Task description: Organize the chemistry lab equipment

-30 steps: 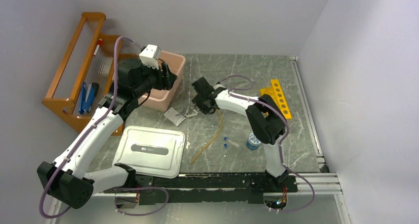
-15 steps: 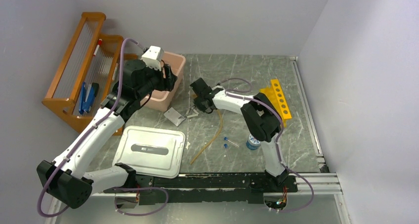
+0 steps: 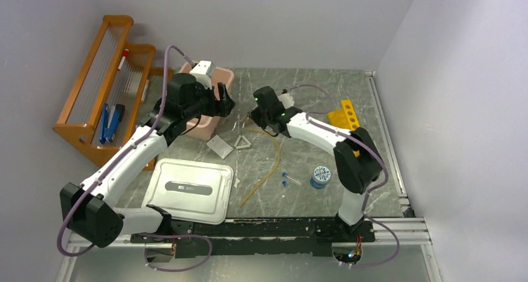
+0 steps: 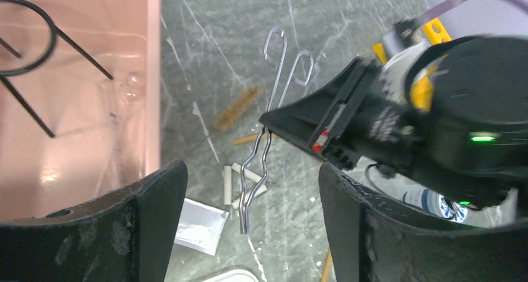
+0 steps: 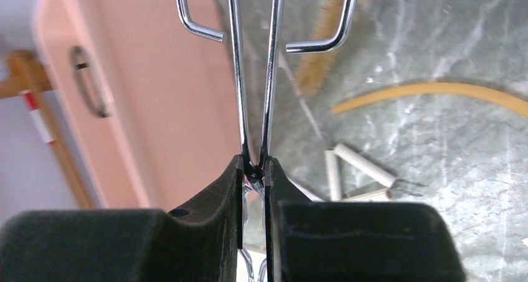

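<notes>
My right gripper (image 5: 254,170) is shut on a bent metal wire holder (image 5: 252,76) and holds it off the table beside the pink tub (image 5: 155,108). In the left wrist view the wire holder (image 4: 268,139) hangs between the wide-open jaws of my left gripper (image 4: 252,232), touching neither. A black wire tripod ring (image 4: 31,45) lies in the tub. On the table lie the wire triangle (image 3: 241,142), metal gauze (image 3: 219,146), tan rubber tube (image 3: 268,170), tiny blue-capped vials (image 3: 284,179), round blue jar and yellow tube rack (image 3: 348,120).
The tub's white lid (image 3: 187,188) lies at the near left. An orange wooden rack (image 3: 99,89) stands against the left wall. A small brush (image 4: 238,108) lies on the table by the tub. A metal rail (image 3: 389,145) borders the table on the right.
My right gripper shut on the wire holder and lifted it off the table. My left gripper shifted slightly and opened wider.
</notes>
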`<control>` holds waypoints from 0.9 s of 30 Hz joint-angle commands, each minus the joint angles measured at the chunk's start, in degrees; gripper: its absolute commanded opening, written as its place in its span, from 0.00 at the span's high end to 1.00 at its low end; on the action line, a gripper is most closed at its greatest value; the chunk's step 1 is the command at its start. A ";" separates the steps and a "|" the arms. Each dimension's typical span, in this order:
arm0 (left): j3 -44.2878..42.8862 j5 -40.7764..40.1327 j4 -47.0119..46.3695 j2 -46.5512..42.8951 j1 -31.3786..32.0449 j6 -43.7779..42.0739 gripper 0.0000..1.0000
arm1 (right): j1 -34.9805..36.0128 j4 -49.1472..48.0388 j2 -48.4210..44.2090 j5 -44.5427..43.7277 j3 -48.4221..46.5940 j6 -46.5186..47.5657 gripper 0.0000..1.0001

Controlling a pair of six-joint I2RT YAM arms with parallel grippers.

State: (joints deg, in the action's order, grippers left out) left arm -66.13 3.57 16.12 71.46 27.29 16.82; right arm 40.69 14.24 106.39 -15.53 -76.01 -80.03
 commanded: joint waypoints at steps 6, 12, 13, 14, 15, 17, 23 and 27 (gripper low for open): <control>-3.46 15.21 -1.52 7.24 0.48 5.52 0.16 | -2.70 -15.54 -13.13 5.84 5.75 16.81 1.00; -4.60 22.09 -6.05 12.56 0.49 12.20 0.28 | -4.71 -26.81 -17.54 17.86 9.23 23.66 1.00; -4.87 23.39 -7.43 13.36 0.49 13.69 0.31 | -5.00 -28.52 -17.66 20.43 9.78 23.39 1.00; -5.05 24.09 -8.63 14.17 0.49 14.76 0.35 | -5.18 -29.80 -17.72 21.57 10.29 22.99 1.00; -5.19 24.59 -9.13 14.83 0.49 15.33 0.41 | -5.35 -30.63 -17.81 22.99 10.75 22.48 1.00; -5.67 24.12 -8.34 15.51 0.48 14.77 0.53 | -5.31 -33.14 -18.01 24.70 11.63 21.89 1.00; -1.92 28.04 -13.88 11.95 -0.13 12.76 0.81 | -5.30 -34.77 -18.70 24.60 13.10 22.18 1.00; -2.58 28.67 -11.05 11.43 -0.98 10.30 0.94 | -5.38 -34.69 -19.36 24.81 13.30 22.94 1.00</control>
State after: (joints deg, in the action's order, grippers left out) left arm -68.51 28.12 7.79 85.36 26.83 29.28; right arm 35.55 -17.37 89.21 8.34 -63.11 -58.78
